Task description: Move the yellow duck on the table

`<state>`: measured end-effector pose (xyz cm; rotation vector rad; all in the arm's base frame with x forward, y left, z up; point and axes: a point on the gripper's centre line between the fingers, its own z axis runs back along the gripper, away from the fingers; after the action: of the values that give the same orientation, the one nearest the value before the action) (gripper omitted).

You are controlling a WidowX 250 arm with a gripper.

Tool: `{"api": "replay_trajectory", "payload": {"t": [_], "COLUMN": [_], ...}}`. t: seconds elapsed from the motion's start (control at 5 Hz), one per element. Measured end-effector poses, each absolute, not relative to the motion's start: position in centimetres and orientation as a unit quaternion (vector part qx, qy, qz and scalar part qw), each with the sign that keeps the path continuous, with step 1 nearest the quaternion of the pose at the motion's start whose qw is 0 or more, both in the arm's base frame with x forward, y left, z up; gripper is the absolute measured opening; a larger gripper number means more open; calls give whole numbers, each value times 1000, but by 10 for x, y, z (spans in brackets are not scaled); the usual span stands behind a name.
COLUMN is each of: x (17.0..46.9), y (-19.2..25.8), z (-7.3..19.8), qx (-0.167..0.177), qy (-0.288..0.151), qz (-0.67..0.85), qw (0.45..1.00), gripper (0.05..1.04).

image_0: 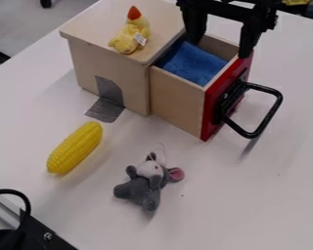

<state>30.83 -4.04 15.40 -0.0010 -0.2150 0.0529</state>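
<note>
My gripper (221,46) is at the top right, over the pulled-out drawer, with its two fingers spread wide and nothing between them. The yellow duck (125,40), with an orange-red tip and a white tag, lies on the top of the wooden box (87,28), to the left of the gripper. The white table (211,215) spreads out below and around the box.
The open drawer (179,100) holds a blue cloth (193,63) and has a red front with a black handle (270,114). A yellow corn cob (75,148) and a grey plush mouse (145,185) lie in front. Black equipment (38,234) occupies the lower left corner.
</note>
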Motion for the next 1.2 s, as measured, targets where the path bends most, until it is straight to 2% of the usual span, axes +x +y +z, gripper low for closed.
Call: {"api": "replay_trajectory", "payload": {"t": [0.2, 0.4, 0.6, 0.8, 1.2], "x": [306, 306, 307, 308, 310], "y": [-41, -11, 25, 60, 98], "z": [144, 145, 157, 167, 157], "qx": [1, -12, -13, -18, 20], "qy": [-91, -75, -73, -89, -69], "qz": [27, 38, 74, 94, 91], "qw": [995, 996, 994, 991, 993], "gripper": [999, 999, 999, 999, 999]}}
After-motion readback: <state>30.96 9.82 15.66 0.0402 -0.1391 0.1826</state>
